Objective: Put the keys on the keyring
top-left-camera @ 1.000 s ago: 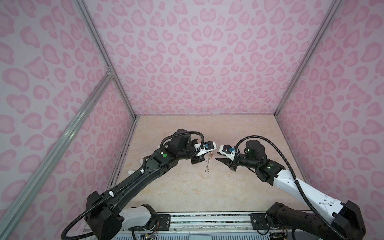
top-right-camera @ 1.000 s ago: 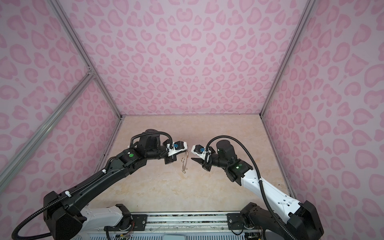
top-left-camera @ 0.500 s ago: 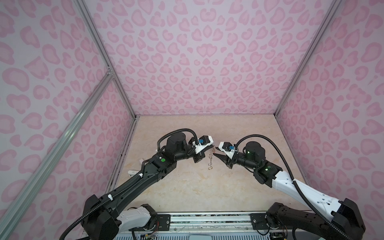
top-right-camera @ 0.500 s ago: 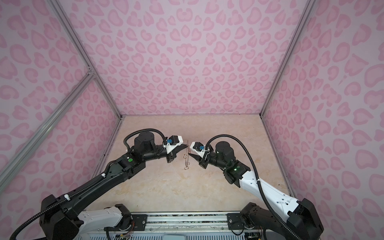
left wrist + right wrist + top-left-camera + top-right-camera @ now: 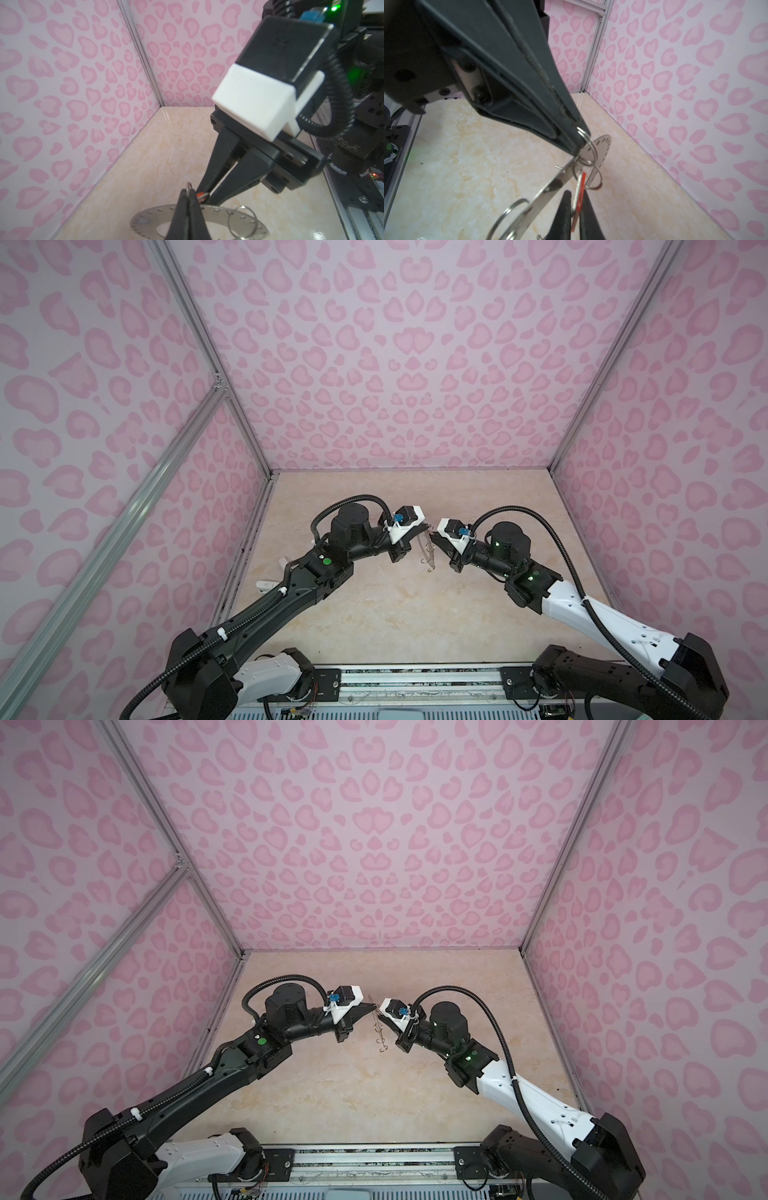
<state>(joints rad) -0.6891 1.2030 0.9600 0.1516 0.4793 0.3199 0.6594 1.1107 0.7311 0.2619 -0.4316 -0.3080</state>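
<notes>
The keyring (image 5: 428, 552) (image 5: 379, 1029), a flat grey disc with small holes round its rim, hangs edge-on above the table between the two grippers in both top views. My left gripper (image 5: 188, 194) (image 5: 423, 526) is shut on the keyring's (image 5: 145, 218) upper rim, and a small split ring (image 5: 188, 185) sticks out past its tips. My right gripper (image 5: 576, 195) (image 5: 434, 536) is shut on the orange-red tag (image 5: 579, 197) of the keys. The tag hangs from linked split rings (image 5: 589, 149) at the left gripper's tips. The key blades are hidden.
Another loose split ring (image 5: 242, 222) lies against the disc. A small white object (image 5: 266, 585) sits by the table's left edge near the wall. Pink patterned walls close in three sides, and the arms' base rail (image 5: 415, 676) runs along the front.
My right gripper has moved in toward the left gripper and closed on the orange-red tag. The left gripper has risen a little with the keyring and stayed shut.
</notes>
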